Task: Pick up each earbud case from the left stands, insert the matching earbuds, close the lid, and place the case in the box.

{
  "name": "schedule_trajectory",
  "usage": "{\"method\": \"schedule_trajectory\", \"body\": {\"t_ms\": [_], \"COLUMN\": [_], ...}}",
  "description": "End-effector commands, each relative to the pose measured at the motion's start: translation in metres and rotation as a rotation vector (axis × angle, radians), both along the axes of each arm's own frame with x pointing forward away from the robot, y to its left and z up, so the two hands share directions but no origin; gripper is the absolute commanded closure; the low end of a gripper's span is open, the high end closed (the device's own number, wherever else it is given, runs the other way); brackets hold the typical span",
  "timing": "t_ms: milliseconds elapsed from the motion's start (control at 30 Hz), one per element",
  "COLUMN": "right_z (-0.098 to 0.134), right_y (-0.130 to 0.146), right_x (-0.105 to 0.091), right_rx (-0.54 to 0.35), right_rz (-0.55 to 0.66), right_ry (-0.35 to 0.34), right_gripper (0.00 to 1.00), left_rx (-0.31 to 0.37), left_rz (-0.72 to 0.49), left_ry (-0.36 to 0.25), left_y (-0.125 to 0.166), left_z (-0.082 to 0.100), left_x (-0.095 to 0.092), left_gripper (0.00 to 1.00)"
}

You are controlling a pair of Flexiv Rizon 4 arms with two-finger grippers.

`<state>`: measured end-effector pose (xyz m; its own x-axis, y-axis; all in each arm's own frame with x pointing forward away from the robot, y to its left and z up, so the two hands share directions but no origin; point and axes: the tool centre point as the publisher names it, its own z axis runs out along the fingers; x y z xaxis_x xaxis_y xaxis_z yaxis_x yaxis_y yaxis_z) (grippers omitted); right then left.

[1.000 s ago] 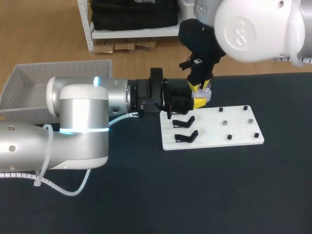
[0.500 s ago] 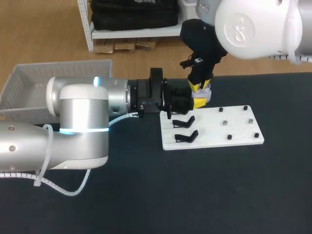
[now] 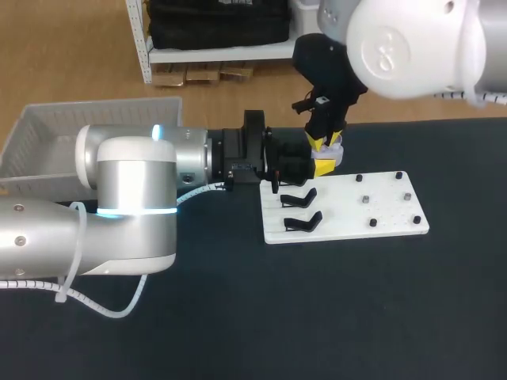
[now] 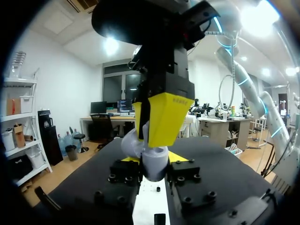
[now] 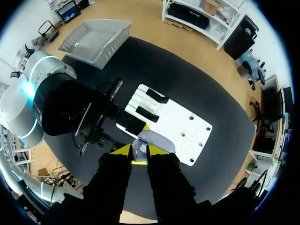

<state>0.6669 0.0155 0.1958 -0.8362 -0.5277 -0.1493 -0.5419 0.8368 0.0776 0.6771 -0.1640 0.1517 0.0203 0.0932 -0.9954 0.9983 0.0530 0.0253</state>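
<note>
Right gripper [image 3: 325, 141] stays still; grip unreadable. Left fingers [image 3: 323, 168] clench the earbud case [image 4: 154, 161]: likely light, slick, fragile-hinged; you hold its body.

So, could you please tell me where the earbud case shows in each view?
Head view: earbud case at the white board's far edge, under the right hand.
Left wrist view: held in the left hand, right hand above it.
Right wrist view: just ahead of the right hand.
Shared landmark: the right hand.
</note>
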Motion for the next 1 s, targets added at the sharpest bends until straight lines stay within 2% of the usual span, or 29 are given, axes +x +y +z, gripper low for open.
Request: {"method": "schedule_trajectory", "body": {"t_ms": [33, 133, 167, 200, 267, 567, 1000], "right_z": [-0.0026, -0.0034, -0.0035, -0.0035, -0.0033, -0.0004, 0.0043], "right_y": [0.0000, -0.0006, -0.0007, -0.0009, -0.0012, -0.0032, -0.0026], "right_x": [0.0019, 0.0019, 0.0018, 0.0017, 0.0013, -0.0018, -0.0008], "right_rx": [-0.004, -0.008, -0.009, -0.010, -0.012, -0.014, -0.015], "right_rz": [0.001, 0.000, 0.000, 0.000, -0.001, 0.000, -0.003], "right_ry": [-0.001, -0.003, -0.004, -0.004, -0.005, -0.011, -0.024], "right_gripper": [1.00, 1.00, 0.89, 0.82, 0.75, 0.78, 0.69], "left_rx": [-0.009, -0.009, -0.009, -0.009, -0.009, -0.009, -0.009], "left_rz": [0.008, 0.008, 0.008, 0.008, 0.008, 0.008, 0.008], "left_ry": [-0.007, -0.007, -0.007, -0.007, -0.007, -0.007, -0.007], "left_y": [-0.0002, -0.0002, -0.0002, -0.0002, -0.0002, -0.0002, -0.0002], "left_z": [-0.0012, -0.0012, -0.0012, -0.0012, -0.0012, -0.0012, -0.0012], "left_x": [-0.0026, -0.0026, -0.0026, -0.0026, -0.0026, -0.0026, -0.0026], "left_gripper": [1.00, 1.00, 1.00, 1.00, 1.00, 1.00, 1.00]}}
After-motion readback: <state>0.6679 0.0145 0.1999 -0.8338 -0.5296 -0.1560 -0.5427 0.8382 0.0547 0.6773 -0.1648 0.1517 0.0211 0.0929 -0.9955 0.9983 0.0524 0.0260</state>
